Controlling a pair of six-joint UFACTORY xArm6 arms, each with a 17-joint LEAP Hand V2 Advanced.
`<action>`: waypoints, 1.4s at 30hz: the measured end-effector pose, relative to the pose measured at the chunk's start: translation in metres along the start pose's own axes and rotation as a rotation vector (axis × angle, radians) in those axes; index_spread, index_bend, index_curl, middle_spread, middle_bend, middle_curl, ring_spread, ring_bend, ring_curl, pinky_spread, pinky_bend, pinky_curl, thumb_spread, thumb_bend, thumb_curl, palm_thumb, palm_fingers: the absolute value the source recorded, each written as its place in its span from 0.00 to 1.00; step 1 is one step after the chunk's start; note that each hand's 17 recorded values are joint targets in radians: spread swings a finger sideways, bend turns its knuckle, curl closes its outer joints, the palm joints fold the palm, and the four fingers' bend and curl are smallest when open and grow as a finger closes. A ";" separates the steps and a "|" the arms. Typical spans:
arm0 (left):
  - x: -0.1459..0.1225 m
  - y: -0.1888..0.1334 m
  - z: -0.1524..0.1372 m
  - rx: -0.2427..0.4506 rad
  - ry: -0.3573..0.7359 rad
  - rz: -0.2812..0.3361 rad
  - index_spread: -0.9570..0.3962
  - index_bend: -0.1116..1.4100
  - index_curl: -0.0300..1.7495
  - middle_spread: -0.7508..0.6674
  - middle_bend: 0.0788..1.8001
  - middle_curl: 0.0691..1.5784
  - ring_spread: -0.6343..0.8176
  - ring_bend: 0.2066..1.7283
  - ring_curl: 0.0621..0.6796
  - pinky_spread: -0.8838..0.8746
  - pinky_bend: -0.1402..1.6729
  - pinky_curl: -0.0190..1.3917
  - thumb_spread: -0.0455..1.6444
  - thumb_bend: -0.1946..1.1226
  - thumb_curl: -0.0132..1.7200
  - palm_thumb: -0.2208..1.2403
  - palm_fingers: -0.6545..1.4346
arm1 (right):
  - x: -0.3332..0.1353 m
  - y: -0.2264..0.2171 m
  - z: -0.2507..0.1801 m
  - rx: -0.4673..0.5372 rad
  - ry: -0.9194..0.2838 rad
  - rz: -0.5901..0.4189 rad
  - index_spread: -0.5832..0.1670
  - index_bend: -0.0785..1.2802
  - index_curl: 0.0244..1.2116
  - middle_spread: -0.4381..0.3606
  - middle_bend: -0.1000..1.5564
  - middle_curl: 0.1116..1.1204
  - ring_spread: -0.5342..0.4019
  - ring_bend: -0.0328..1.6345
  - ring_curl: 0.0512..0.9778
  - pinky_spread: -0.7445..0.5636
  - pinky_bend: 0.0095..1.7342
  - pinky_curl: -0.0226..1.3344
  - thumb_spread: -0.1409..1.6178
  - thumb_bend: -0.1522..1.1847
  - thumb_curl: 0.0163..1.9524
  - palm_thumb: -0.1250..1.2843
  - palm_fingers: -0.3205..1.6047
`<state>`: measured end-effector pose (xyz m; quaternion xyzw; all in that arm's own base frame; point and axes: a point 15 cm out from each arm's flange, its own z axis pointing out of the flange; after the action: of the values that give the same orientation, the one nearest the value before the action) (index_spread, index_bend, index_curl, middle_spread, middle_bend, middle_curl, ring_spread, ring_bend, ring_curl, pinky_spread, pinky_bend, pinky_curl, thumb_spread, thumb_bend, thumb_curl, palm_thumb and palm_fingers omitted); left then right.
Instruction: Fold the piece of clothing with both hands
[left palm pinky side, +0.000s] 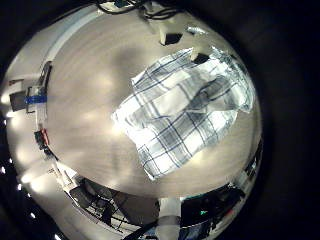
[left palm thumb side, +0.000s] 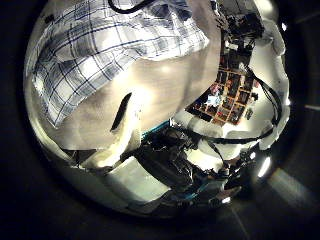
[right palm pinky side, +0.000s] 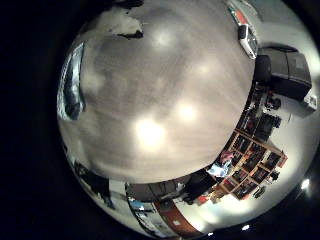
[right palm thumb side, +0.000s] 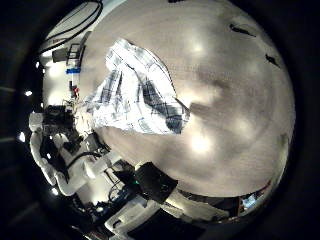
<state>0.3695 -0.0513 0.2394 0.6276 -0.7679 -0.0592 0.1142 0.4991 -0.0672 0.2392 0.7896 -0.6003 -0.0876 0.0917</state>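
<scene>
A checked shirt (left palm pinky side: 187, 104) lies spread out and a little rumpled on the pale table (left palm pinky side: 85, 90), seen from well above in the left little finger side palm view. In the right thumb side palm view the shirt (right palm thumb side: 135, 90) lies on the table beyond my right hand (right palm thumb side: 95, 165), whose fingers are relaxed and away from the cloth.
Bare tabletop (right palm pinky side: 160, 90) lies beside the shirt under my right hand. Small items (left palm pinky side: 38, 100) stand at one table edge. Shelves (left palm thumb side: 225, 95) stand in the room beyond the table.
</scene>
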 end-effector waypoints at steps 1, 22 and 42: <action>-0.004 0.001 0.003 -0.002 0.003 -0.003 0.70 0.19 0.28 0.68 0.06 0.19 0.66 0.27 0.31 0.73 0.20 0.34 0.73 0.13 0.20 0.44 0.39 | -0.006 -0.002 0.004 -0.011 0.000 -0.013 0.29 0.18 0.28 0.41 0.33 0.36 0.45 0.54 0.32 0.69 0.51 0.23 0.66 0.09 0.15 0.28 0.25; -0.047 0.002 0.024 -0.012 0.042 -0.043 0.70 0.19 0.25 0.68 0.06 0.17 0.68 0.26 0.29 0.74 0.21 0.31 0.73 0.13 0.20 0.42 0.39 | -0.096 -0.024 0.074 -0.214 -0.002 -0.161 0.43 0.18 0.26 0.39 0.35 0.33 0.32 0.64 0.31 0.54 0.54 0.17 0.64 0.11 0.16 0.35 0.45; -0.039 -0.003 0.040 -0.016 0.042 -0.030 0.71 0.19 0.24 0.69 0.06 0.17 0.68 0.26 0.28 0.74 0.22 0.29 0.73 0.13 0.20 0.42 0.39 | -0.094 -0.024 0.058 -0.186 0.031 -0.134 0.28 0.73 0.61 0.32 0.77 0.63 0.34 0.82 0.54 0.37 0.80 0.35 0.70 0.17 0.26 0.75 0.80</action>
<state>0.3694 -0.0154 0.1957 0.6394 -0.7552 -0.0537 0.1344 0.4826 0.0277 0.1795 0.8174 -0.5340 -0.1364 0.1677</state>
